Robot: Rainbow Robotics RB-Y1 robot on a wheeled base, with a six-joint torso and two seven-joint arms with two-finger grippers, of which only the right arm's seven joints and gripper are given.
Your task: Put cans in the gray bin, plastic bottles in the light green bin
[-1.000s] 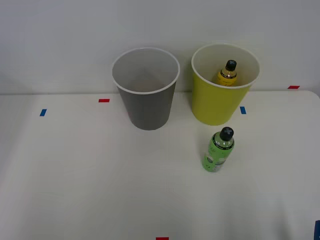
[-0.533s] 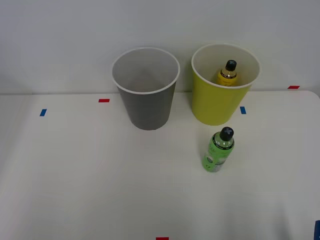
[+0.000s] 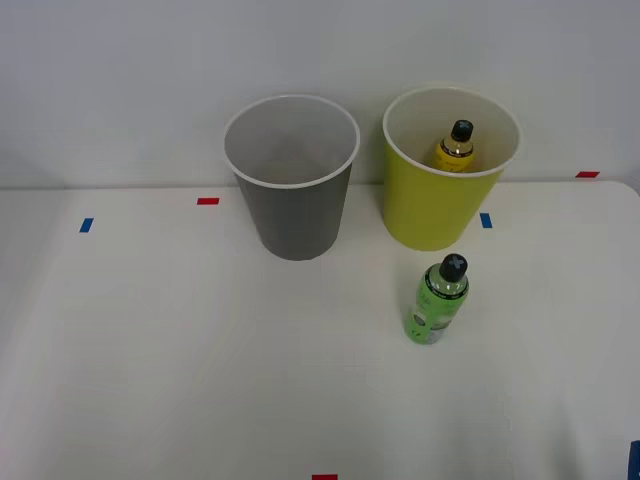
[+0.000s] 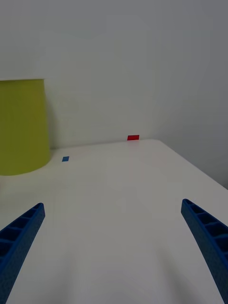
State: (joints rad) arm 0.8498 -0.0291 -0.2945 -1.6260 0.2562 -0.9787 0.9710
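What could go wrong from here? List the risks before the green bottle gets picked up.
1. The green bottle stands upright and narrow; a bump from one finger of the open right hand would probably tip it and let it roll.
2. It stands close in front of the light green bin, so a low lift might strike the rim.
3. The gray bin stands right beside; a drop there would missort.

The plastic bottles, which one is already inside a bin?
The yellow bottle: it sits inside the light green bin, only its black cap and shoulders showing above the rim. The green bottle stands upright on the table, in front of that bin.
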